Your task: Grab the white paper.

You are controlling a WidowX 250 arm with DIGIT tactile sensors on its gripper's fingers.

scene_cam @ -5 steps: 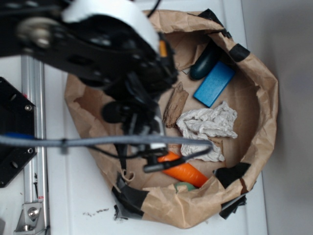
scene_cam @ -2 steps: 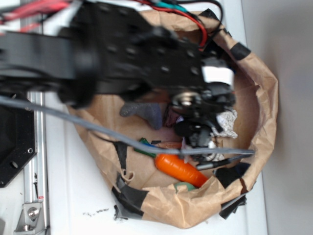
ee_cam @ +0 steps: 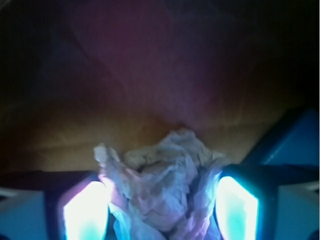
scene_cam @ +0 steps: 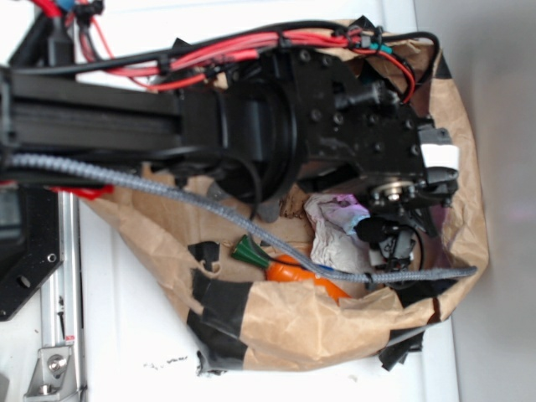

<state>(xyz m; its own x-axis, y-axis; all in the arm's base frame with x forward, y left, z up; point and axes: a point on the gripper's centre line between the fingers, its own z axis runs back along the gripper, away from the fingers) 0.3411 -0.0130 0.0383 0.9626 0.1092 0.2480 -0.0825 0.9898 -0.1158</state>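
Observation:
The white paper (ee_cam: 162, 170) is a creased, off-white wad that fills the gap between my two lit fingers and presses against both pads. My gripper (ee_cam: 161, 205) is shut on the white paper, down inside the brown paper bag (scene_cam: 293, 335). In the exterior view the wad (scene_cam: 335, 230) shows bunched just left of the gripper (scene_cam: 390, 248), and the black arm hides most of the bag's inside.
An orange carrot (scene_cam: 311, 279) with a green top (scene_cam: 249, 252) lies against the bag's near wall. A blue block (ee_cam: 295, 142) sits right of the fingers. A metal rail (scene_cam: 63, 318) runs along the table's left side.
The arm swung from the bag's left side to its right and came down over the paper. The wad, spread out before, is now bunched between the fingers. The bag's rim has shifted.

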